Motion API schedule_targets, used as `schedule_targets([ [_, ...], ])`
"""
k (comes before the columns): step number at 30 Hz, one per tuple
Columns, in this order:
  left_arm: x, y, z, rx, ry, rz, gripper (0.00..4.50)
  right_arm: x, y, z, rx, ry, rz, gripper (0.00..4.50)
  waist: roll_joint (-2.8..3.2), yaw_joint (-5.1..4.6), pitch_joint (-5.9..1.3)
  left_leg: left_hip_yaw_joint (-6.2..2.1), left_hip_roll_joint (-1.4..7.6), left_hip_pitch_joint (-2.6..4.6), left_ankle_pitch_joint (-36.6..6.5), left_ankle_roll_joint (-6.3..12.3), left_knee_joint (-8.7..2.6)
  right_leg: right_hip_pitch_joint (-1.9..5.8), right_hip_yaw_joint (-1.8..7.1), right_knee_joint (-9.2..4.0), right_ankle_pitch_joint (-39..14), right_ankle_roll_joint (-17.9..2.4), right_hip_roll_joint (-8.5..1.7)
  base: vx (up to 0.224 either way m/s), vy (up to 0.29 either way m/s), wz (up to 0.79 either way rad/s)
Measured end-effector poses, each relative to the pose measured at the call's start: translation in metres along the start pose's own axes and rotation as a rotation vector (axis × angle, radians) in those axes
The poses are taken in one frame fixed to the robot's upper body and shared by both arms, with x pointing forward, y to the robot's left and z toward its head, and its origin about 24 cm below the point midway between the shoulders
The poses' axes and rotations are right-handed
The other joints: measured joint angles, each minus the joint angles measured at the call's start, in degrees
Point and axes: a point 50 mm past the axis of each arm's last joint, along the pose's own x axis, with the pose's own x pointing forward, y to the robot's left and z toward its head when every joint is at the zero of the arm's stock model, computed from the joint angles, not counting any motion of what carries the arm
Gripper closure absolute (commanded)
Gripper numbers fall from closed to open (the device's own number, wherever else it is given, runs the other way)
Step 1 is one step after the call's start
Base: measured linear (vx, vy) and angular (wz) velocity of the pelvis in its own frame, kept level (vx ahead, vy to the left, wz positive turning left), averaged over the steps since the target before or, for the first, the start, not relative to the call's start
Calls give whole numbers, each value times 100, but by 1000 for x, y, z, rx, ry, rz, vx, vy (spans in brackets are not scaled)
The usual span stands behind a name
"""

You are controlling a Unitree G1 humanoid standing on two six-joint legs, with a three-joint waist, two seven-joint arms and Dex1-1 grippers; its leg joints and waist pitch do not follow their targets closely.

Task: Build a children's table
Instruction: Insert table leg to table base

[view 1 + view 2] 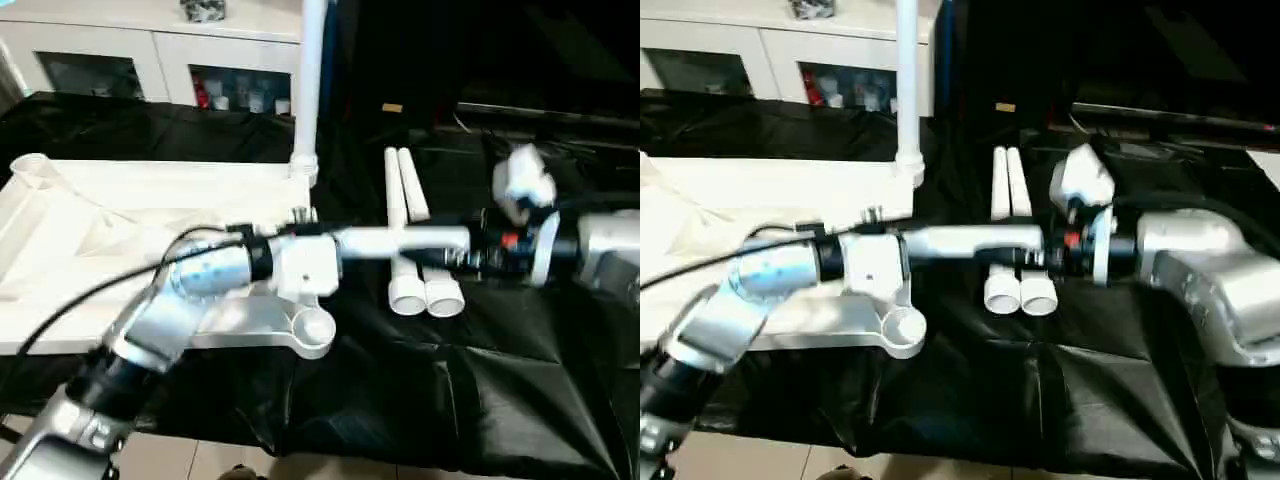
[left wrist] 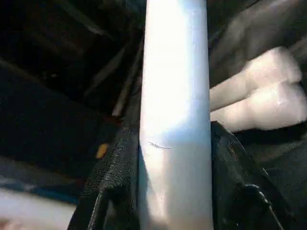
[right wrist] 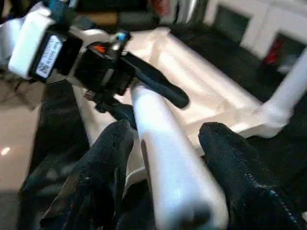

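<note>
Light falls from above, glaring off the white table top [image 1: 120, 215] and the held leg [image 2: 175, 120]. The black cloth [image 1: 480, 370] swallows detail. Both wrist views are soft and blurred close up.

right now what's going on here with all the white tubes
A humanoid robot is putting together a white plastic children's table. The tabletop lies upside down on black cloth, with one leg already standing upright in a far corner socket. Both claws hold a third leg level above the table: the left claw at one end, the right claw at the other. Two more legs lie side by side on the cloth. The near corner socket is unfilled.
</note>
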Motion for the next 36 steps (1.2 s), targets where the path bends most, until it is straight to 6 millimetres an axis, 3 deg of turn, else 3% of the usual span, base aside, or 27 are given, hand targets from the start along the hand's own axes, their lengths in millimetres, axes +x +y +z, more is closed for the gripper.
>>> schedule_targets([
  [2, -4, 12, -2, 28, 17, 52, 289, 0, -6, 5, 4, -58, -46, 159, 0, 1, 0, 0, 0, 0, 3, -2, 0, -2, 0, 5, 0, 0, 0, 0, 0, 0],
  [7, -9, 21, -9, 33, 46, 119, 289, -4, -22, 21, -12, -238, -224, 115, 3, -3, -1, 0, 0, -5, 7, -7, 0, -13, 1, 13, 0, 0, 0, 0, 0, 0],
  [11, -18, 39, -17, -1, 78, 240, 289, -20, -44, 36, 12, -390, -456, 79, -1, 15, 1, 1, 0, -20, 18, -19, 0, -37, 0, 35, -2, -3, 0, 0, 0, 0],
  [15, -28, 61, -18, -52, 83, 399, 289, -18, -50, 29, 65, -417, -534, 46, -2, 15, 1, 1, 2, -27, 20, -17, 0, -46, 0, 39, -3, -5, 1, 0, 0, 0],
  [24, -46, 100, -10, -313, -47, 682, 289, 19, -43, 7, 300, -446, -532, 0, -2, 26, 2, 3, 3, -59, 27, -20, -2, -84, -1, 44, -3, -6, 1, 0, 0, 0],
  [29, -55, 122, 2, -648, -266, 862, 289, 37, -32, -17, 327, -244, -544, 0, -17, 100, 8, 3, 3, -64, 29, -24, -1, -84, -2, 41, -3, -6, 1, 0, 0, 0],
  [32, -56, 126, 4, -803, -350, 884, 289, 43, -22, -21, 340, -217, -465, 0, -17, 137, 8, 3, 3, -64, 27, -21, -1, -85, -1, 41, -3, -6, 1, 0, 0, 0],
  [36, -48, 119, -2, -1005, -380, 858, 289, 52, -5, -10, 293, -212, -303, 0, -32, 142, 12, 3, 4, -63, 29, -21, 0, -83, -2, 42, -3, -6, 1, 0, 0, 0],
])
